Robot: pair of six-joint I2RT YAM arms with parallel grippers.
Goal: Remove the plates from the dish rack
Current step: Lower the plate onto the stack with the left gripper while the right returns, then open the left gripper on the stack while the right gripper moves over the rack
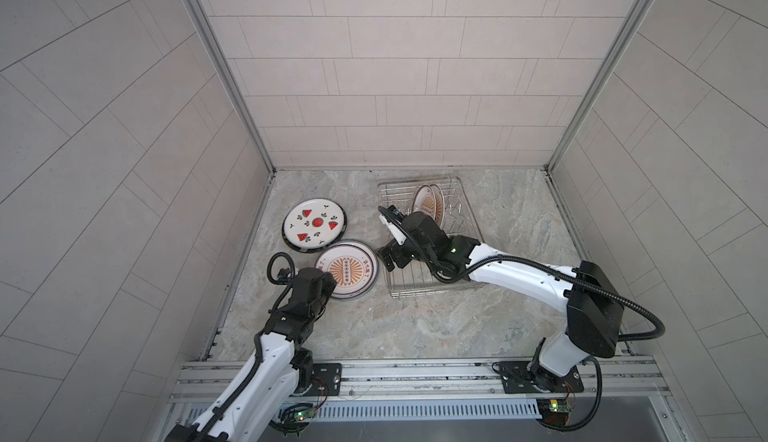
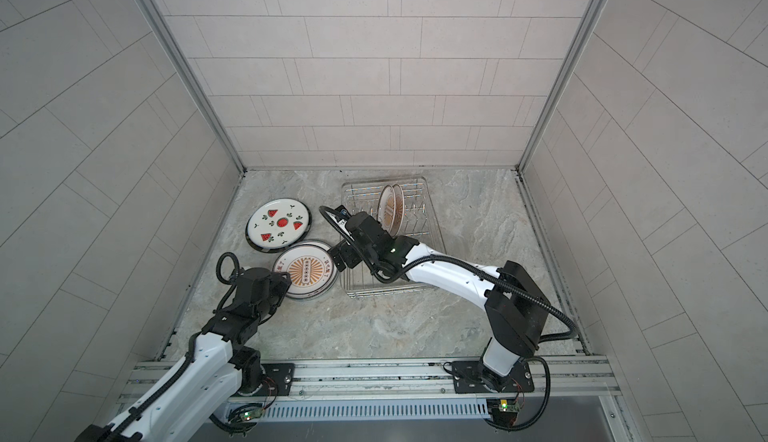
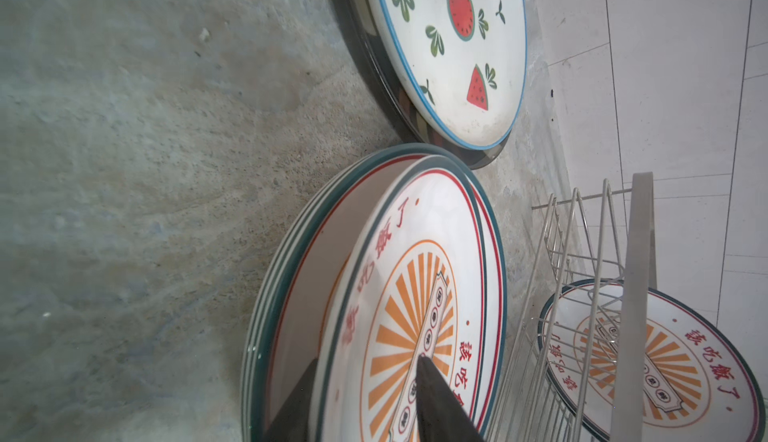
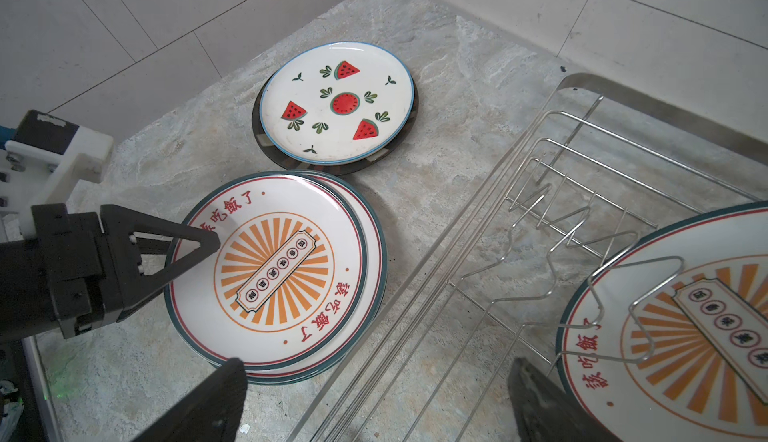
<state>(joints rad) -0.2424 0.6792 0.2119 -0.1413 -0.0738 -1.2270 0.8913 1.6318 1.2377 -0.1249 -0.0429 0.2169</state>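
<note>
Jaws of the left gripper (image 3: 368, 359) stand partly open astride the near rim of the top sunburst plate (image 4: 274, 269), one jaw over its printed face, the other under it. Whether either presses the plate cannot be told. That plate caps a stack (image 1: 361, 290) of like green-rimmed plates lying flat on the marble tabletop (image 1: 415, 328), left of the dish rack (image 4: 665, 105).

Jaws of the right gripper (image 4: 374, 402) gape at full width and hold nothing. It hangs over the rack's left rail, between the stack and two sunburst plates (image 1: 428, 205) standing on edge in the rack's far part. Only low, flat wires show in the stretch of rack in front of those plates. In the right wrist view a wire loop (image 4: 640, 307) crosses the nearer plate's face. In both top views the right arm's black wrist covers the lower edge of the racked pair.

Beyond the stack and just beside it, a watermelon plate (image 1: 314, 224) lies face up on a dark plate (image 4: 386, 157) whose rim shows around it. Pale tiled walls (image 1: 395, 66) close the table on three sides.
</note>
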